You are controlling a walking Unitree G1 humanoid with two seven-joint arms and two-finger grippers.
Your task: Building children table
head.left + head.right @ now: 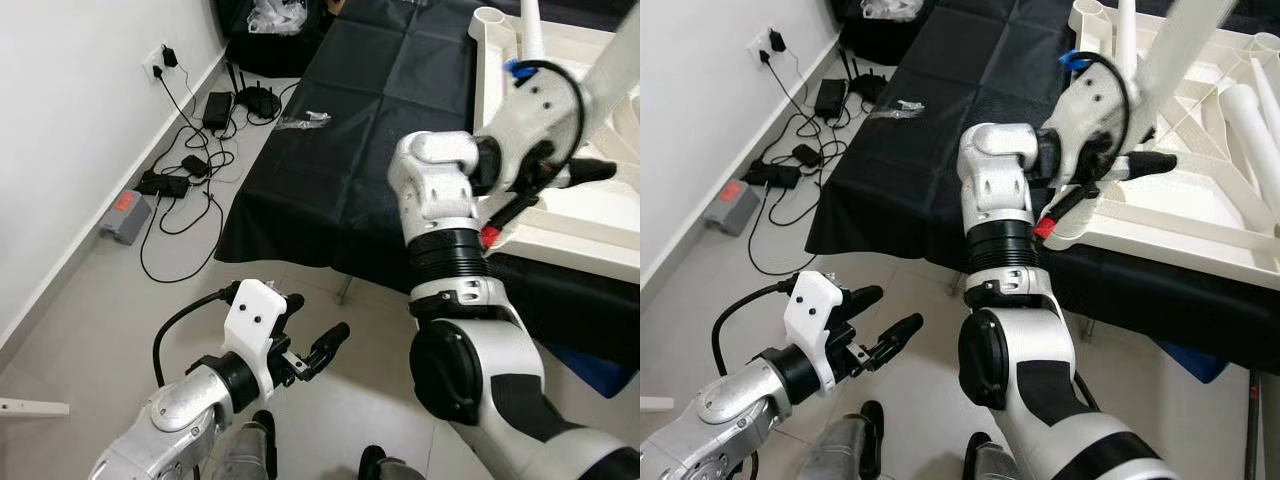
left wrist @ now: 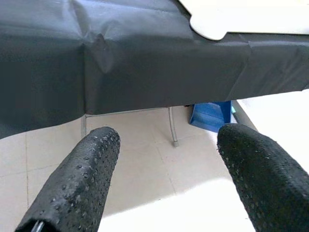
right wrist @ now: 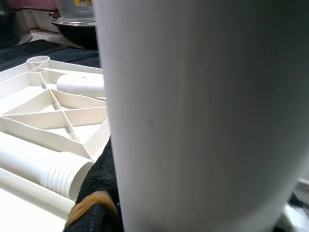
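The step in hand looks like fitting a leg: the right gripper (image 1: pixel 1095 185) is raised over the near edge of the upturned tabletop (image 1: pixel 1200 215), which lies rib-side up on the black-draped desk (image 1: pixel 940 90). Its fingers are closed on a white leg (image 1: pixel 1180 45) that slants up and away from the hand. The next move calls for standing that leg upright over a corner socket (image 1: pixel 1088 10) and pressing or turning it in; which socket is meant I cannot tell.

The left gripper (image 1: pixel 310 340) hangs low over the floor (image 1: pixel 100 300) in front of the desk, fingers spread wide and holding nothing.

The right wrist view adds detail the head views lack: the held leg looms close, and behind it two loose legs (image 3: pixel 79 84) lie in the tabletop's ribbed compartments, one with a threaded end. The left wrist view looks under the desk to a blue box (image 2: pixel 210 116). The head views alone show the cables (image 1: pixel 185 175) by the wall.
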